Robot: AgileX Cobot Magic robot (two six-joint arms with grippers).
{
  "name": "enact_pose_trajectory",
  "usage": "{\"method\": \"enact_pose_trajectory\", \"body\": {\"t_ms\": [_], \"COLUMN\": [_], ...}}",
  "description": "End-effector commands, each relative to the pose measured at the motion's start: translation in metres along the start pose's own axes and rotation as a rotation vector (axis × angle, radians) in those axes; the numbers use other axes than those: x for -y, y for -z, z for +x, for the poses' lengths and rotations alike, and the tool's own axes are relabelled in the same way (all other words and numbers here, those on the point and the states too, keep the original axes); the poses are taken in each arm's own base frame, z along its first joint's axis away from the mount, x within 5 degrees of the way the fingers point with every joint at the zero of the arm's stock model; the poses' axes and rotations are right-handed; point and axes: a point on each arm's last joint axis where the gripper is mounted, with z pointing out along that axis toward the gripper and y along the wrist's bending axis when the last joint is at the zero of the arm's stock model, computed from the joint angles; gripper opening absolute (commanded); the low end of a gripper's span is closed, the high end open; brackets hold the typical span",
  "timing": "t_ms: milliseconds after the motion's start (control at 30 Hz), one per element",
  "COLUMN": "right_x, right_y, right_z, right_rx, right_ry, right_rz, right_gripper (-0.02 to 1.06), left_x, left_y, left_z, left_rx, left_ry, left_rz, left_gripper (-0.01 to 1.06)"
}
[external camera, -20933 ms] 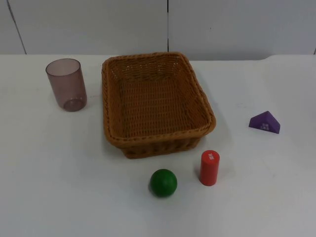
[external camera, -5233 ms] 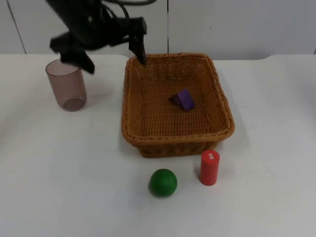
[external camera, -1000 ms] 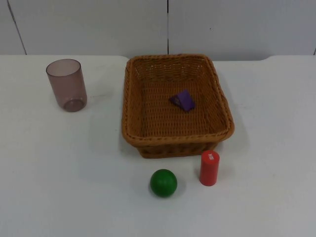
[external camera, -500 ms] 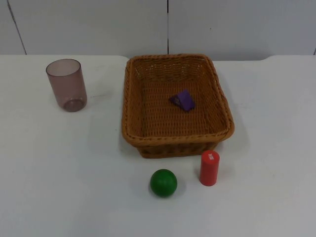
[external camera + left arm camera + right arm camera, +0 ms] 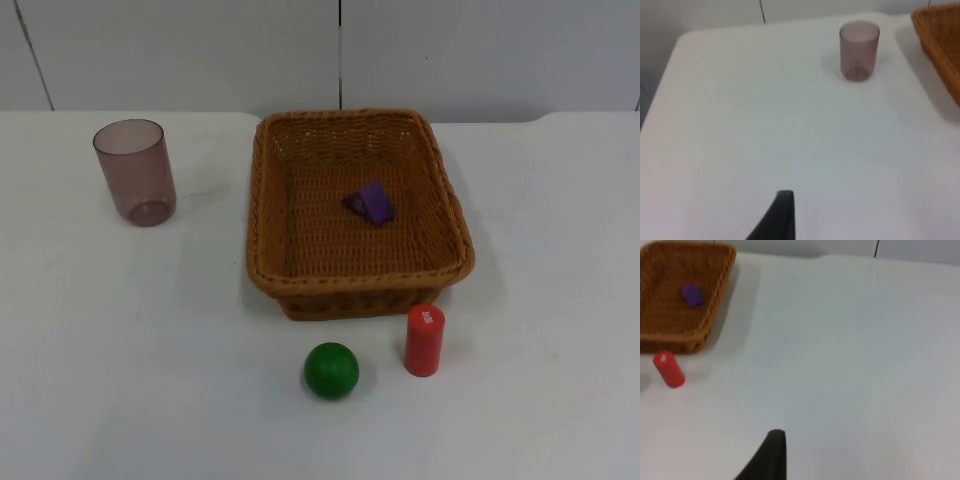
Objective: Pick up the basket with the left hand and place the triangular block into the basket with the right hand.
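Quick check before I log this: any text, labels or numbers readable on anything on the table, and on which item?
Red cylinder: a small white mark on its top face, too small to read.
Purple triangular block in the basket: no text visible.
Green ball: no text.
Tinted cup: no text.
Nothing on the table is legible.

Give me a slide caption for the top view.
Purple triangular block lies inside the wicker basket on the white table.
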Motion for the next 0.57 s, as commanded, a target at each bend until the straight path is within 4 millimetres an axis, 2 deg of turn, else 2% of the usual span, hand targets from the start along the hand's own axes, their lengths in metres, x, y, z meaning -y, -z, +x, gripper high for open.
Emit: {"method": "enact_pose_trajectory", "body": {"t_ms": [0,267,533], "right_x": [-0.0001,-0.0002,-0.0002], "right_y": [-0.0043,-0.0125,-0.0125], "right_z": [0.0018,0.0023,0.0023], "right_rx": [0.000,0.029,0.029], "right_ry": [-0.004,-0.015,-0.053], "right_rz": [0.000,0.002,0.002], "right_gripper": [1.05,1.05,1.05], "left_x": [-0.0013,-0.0035,-0.0035], "left_y": [-0.0015,-0.0015,-0.0015], "left_z": [0.0002,0.0005,0.0005], "left_rx": [0.012,0.010,0.010], "left_ry": [0.008,0.036,0.036], "left_rz": [-0.019,-0.042,-0.042], "left_gripper": [1.01,1.01,1.01]}}
